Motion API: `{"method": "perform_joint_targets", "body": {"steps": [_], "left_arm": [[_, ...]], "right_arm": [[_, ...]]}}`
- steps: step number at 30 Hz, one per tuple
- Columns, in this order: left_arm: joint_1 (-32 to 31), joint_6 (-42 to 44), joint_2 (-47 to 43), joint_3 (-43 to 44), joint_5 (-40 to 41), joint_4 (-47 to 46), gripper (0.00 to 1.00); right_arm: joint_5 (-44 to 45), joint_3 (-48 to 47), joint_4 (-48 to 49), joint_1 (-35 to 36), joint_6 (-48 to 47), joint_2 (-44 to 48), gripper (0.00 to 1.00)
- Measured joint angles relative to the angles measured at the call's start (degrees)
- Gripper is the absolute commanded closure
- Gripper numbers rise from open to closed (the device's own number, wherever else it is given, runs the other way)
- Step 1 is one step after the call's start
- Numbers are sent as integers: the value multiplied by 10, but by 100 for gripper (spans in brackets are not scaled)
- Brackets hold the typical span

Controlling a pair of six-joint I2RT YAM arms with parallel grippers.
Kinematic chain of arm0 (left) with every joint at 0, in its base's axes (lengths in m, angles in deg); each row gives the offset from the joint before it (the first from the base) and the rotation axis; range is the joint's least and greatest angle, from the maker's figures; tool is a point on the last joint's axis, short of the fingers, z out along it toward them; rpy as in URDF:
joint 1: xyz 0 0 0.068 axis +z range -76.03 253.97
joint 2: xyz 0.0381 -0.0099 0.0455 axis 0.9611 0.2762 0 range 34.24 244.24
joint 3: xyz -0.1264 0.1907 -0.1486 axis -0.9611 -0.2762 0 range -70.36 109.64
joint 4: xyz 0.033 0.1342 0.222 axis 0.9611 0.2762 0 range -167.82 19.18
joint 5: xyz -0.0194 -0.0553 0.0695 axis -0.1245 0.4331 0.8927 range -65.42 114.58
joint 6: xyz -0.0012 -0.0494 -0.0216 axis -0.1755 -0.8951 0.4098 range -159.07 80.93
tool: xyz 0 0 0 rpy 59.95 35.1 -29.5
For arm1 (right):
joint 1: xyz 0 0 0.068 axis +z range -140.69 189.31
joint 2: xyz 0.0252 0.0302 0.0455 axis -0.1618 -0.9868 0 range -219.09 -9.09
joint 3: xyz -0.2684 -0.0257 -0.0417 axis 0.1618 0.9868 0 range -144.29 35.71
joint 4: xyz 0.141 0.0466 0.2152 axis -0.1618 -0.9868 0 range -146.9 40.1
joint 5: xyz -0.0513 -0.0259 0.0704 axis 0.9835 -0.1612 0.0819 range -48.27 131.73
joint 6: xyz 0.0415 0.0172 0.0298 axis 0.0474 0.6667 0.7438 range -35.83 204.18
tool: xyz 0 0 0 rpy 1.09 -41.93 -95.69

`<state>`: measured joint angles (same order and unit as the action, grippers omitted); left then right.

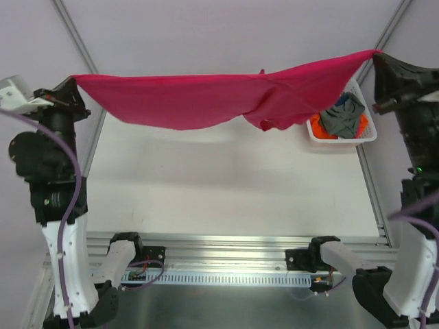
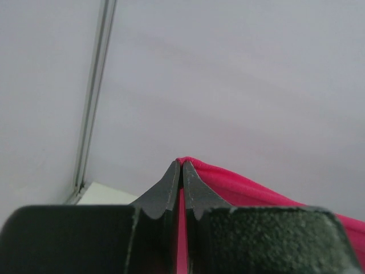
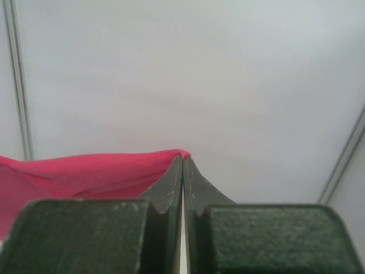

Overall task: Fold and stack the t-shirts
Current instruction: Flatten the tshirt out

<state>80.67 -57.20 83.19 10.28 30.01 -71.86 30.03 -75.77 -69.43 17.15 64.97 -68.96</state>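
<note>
On your left, the left gripper (image 1: pixel 74 77) is raised high beside the left edge of the table (image 1: pixel 226 185), its jaws pressed together on one corner of the pink t-shirt (image 1: pixel 185 99). The left wrist view shows only a thin lip of cloth past the fingertips, so a sharp tug could pull that corner free. Between the arms the shirt hangs in the air as a sagging band, clear of the table, and it is not flat: right of centre a sleeve or doubled layer droops in a bunch. If you lower it like this, that bunch will likely land first and crease under the body, spoiling the fold. The drooping part hangs near the white basket (image 1: pixel 367 133), where the grey t-shirt (image 1: pixel 343 118) and the orange t-shirt (image 1: pixel 317 125) lie heaped; swing rightward and the cloth may snag the rim. On your right, the right gripper (image 1: pixel 376 55) is clamped on the opposite corner, also by a narrow edge. Spread the arms further and one pinch may slip; lower them unevenly and the shirt will lie skewed.
</note>
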Motion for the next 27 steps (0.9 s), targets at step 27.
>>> {"method": "perform_joint_targets", "body": {"steps": [27], "left_arm": [[0,63,58,144,7,211,100]], "right_arm": [[-20,-105,-109,54,-70,-118,99]]}}
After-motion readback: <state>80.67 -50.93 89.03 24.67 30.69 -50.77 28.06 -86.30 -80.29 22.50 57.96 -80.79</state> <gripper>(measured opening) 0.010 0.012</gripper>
